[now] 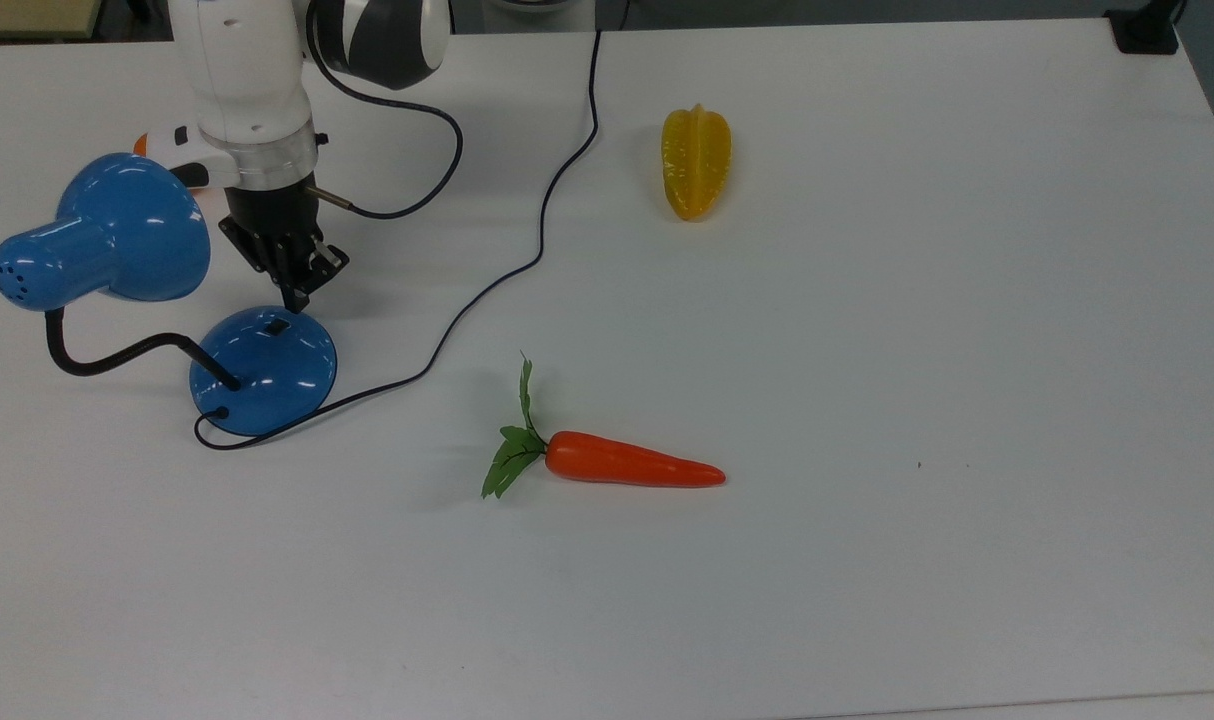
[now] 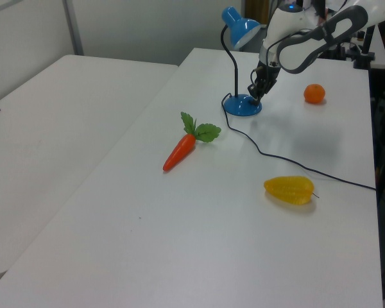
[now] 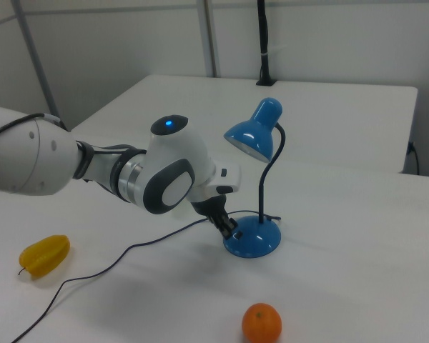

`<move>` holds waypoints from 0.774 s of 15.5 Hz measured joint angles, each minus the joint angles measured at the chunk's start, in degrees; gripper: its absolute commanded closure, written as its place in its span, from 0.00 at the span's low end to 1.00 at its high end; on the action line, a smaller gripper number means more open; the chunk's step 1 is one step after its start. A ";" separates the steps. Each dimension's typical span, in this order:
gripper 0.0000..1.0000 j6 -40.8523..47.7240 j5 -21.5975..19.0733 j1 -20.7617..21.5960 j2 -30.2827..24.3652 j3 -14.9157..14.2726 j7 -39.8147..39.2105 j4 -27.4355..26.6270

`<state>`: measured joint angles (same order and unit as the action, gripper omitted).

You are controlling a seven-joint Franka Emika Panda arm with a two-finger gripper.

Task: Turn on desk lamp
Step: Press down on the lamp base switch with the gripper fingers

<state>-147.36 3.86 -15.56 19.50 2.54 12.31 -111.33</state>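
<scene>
My jaws at the top view's left, tips together and gripping nothing, poised at the upper edge of the lamp base on the desk, just above its switch, shade further left

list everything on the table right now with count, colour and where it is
desk lamp: 1, glossy blue with black gooseneck, at the top view's left; small black switch on its domed base
cord: 1, black, runs from the lamp base toward the table's far edge in the top view
carrot: 1, orange with green leaves, near the top view's middle
starfruit: 1, yellow, top view's upper middle
orange: 1, orange, beside the lamp in the right view's foreground
table: 1, white
gripper: 1, black on a white arm, tip just above the lamp base by the switch
</scene>
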 measured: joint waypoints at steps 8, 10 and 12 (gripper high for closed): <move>1.00 -2.12 1.77 -0.44 2.95 0.00 -0.02 3.37; 1.00 -2.91 1.77 -0.53 3.23 0.00 -0.02 3.50; 1.00 -2.93 1.92 -0.54 3.30 0.00 -0.02 3.64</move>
<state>-150.29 5.78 -16.10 22.80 2.54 12.29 -107.69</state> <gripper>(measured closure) 0.991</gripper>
